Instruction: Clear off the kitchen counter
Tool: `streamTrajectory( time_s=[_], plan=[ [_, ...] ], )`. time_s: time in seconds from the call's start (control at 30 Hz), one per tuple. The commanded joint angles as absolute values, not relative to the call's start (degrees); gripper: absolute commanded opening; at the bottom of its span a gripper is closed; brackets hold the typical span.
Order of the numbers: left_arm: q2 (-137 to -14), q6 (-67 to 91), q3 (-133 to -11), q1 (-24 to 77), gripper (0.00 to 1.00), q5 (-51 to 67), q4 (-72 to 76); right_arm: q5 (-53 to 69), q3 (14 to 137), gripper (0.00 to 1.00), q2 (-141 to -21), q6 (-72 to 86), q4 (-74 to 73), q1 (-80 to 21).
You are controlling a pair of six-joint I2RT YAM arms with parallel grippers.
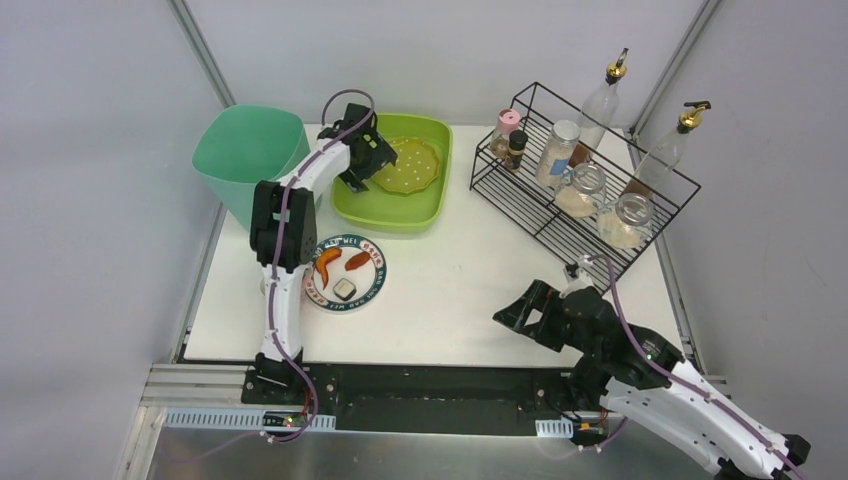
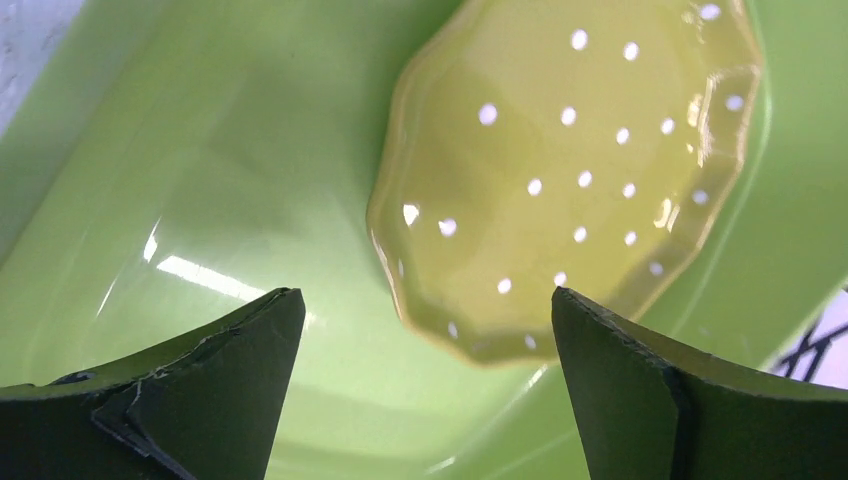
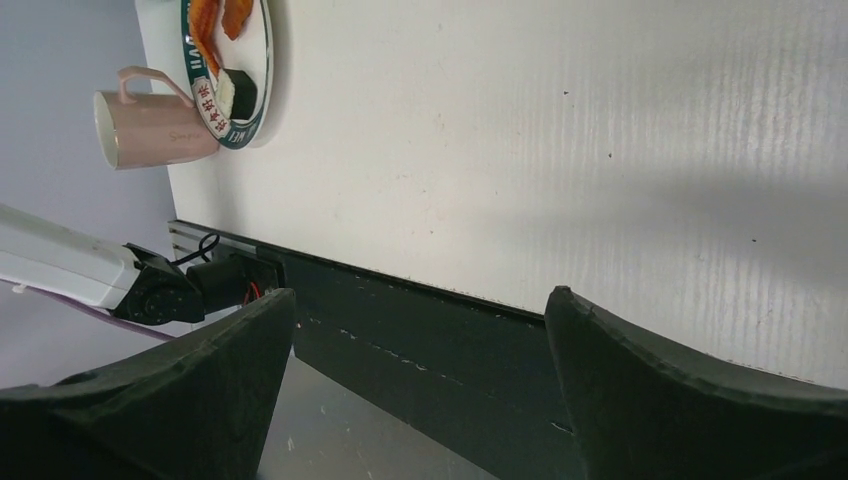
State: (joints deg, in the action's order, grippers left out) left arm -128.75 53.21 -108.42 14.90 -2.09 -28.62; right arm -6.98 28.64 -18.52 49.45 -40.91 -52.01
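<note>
My left end effector (image 2: 428,300) stands wide open with nothing between its fingers. It hangs over the lime-green tub (image 2: 200,180), which sits at about 11 o'clock on the surface (image 1: 460,280). Inside the tub lies a scalloped yellow-green plate with pale dots (image 2: 570,170), toward 3 o'clock from my left fingertips and apart from them.

My right end effector (image 3: 420,300) is just as wide and also holds nothing. It hovers low at about 5 o'clock on the surface, over the near edge where the white top meets the black rail (image 3: 420,350).

A teal bin (image 1: 250,150) stands at 10 o'clock, just beside the tub. At 8 o'clock a lettered round plate (image 1: 380,270) rests on the surface, carrying two orange-red pieces (image 1: 328,265) and a small pale block (image 1: 344,288). My right wrist view shows a pink mug (image 3: 150,130) upright just beside that plate. A black wire rack (image 1: 520,200) at 2 o'clock holds bottles and jars.
</note>
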Motion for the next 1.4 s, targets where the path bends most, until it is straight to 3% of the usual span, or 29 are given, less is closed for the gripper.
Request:
streamTrajectory(
  time_s=[0.0,0.2,0.87,1.13,1.37],
  plan=[
    [-118.89,49.13,-107.68,14.82,0.99,-0.22,-32.65,-8.78,32.43,0.99,-22.25,47.48,-42.47,-52.29],
    [-109.53,44.05,-104.57,16.34,0.99,-0.43,-35.79,-7.29,31.63,0.99,-26.77,48.85,-36.94,-52.29],
    [-68.50,41.23,-67.33,17.32,0.99,1.56,-36.12,4.00,37.79,0.96,-55.32,50.63,-10.11,-53.46],
    [-58.85,44.81,-56.96,17.31,0.99,-1.12,-36.91,3.88,42.54,0.86,-71.05,53.75,-0.29,-56.95],
    [-52.57,45.19,-53.26,17.32,0.99,-2.48,-39.18,3.77,47.23,0.66,-85.47,55.49,10.93,-59.25]
  ],
)
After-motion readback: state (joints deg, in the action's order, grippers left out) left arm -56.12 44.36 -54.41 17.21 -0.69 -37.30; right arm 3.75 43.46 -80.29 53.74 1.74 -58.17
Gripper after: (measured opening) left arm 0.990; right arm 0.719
